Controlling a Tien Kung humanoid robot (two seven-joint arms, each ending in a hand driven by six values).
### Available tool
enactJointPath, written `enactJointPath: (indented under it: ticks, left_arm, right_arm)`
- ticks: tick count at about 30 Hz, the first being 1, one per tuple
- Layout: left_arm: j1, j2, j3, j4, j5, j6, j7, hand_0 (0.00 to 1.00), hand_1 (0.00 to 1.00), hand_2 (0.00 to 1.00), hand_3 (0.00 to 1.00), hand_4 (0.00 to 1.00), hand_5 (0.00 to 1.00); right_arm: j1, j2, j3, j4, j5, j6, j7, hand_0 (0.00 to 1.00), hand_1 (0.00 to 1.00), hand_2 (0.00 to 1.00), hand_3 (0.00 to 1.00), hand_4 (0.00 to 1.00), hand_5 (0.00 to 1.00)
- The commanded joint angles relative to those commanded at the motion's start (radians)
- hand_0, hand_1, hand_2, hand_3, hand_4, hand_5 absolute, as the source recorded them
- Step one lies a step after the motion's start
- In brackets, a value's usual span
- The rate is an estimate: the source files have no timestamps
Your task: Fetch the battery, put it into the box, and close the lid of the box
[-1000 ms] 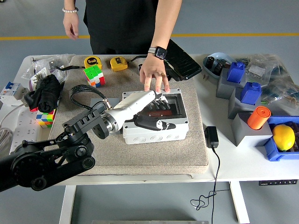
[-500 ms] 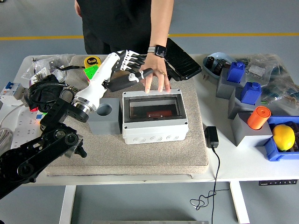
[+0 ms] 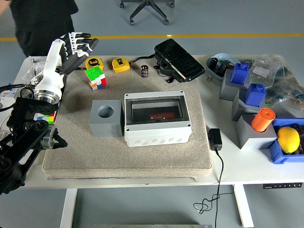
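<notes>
The grey box (image 3: 157, 134) sits in the middle of the tan mat, its clear lid down flat over the opening. Through the lid a dark reddish battery (image 3: 159, 115) shows lying inside. My left hand (image 3: 77, 43) is raised at the far left, well away from the box, above the coloured cube (image 3: 95, 77). Its white and black fingers are spread and hold nothing. My right arm is out of the picture.
A grey block with a round hole (image 3: 106, 118) stands against the box's left side. Two yellow tape measures (image 3: 120, 64), a small black capacitor (image 3: 145, 71) and a black pouch (image 3: 178, 60) lie behind. Blue and grey bins, an orange cylinder (image 3: 263, 119) and a lemon (image 3: 288, 139) are right. A person (image 3: 42, 19) stands top left.
My left hand left the box and swung up and left. The lid now lies closed. The person's hand came off the box and the person stepped away to the left.
</notes>
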Motion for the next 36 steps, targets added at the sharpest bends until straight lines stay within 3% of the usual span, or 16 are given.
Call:
enactJointPath:
  ticks: [2, 3, 13, 36]
  left_arm:
    - [0.008, 0.003, -0.02, 0.006, -0.012, 0.006, -0.008, 0.498, 0.618, 0.615, 0.59, 0.983, 0.551]
    - [0.011, 0.004, -0.028, 0.008, -0.018, 0.007, -0.011, 0.555, 0.622, 0.609, 0.585, 0.971, 0.531]
    - [0.055, 0.013, -0.116, 0.014, -0.02, -0.013, -0.002, 0.536, 0.619, 0.605, 0.582, 0.966, 0.526]
    - [0.063, 0.009, -0.149, 0.004, -0.012, -0.021, -0.002, 0.523, 0.611, 0.591, 0.575, 0.949, 0.51]
  right_arm:
    - [0.003, 0.0, 0.003, 0.0, -0.002, 0.0, -0.001, 0.615, 0.651, 0.662, 0.566, 0.934, 0.446]
    - [0.003, 0.0, 0.004, 0.0, -0.002, 0.0, -0.002, 0.617, 0.652, 0.662, 0.566, 0.934, 0.446]
    - [0.004, 0.001, 0.009, -0.003, -0.008, 0.004, -0.007, 0.619, 0.652, 0.662, 0.566, 0.934, 0.445]
    - [0.005, 0.003, 0.013, -0.003, -0.012, 0.01, -0.017, 0.619, 0.652, 0.664, 0.568, 0.933, 0.444]
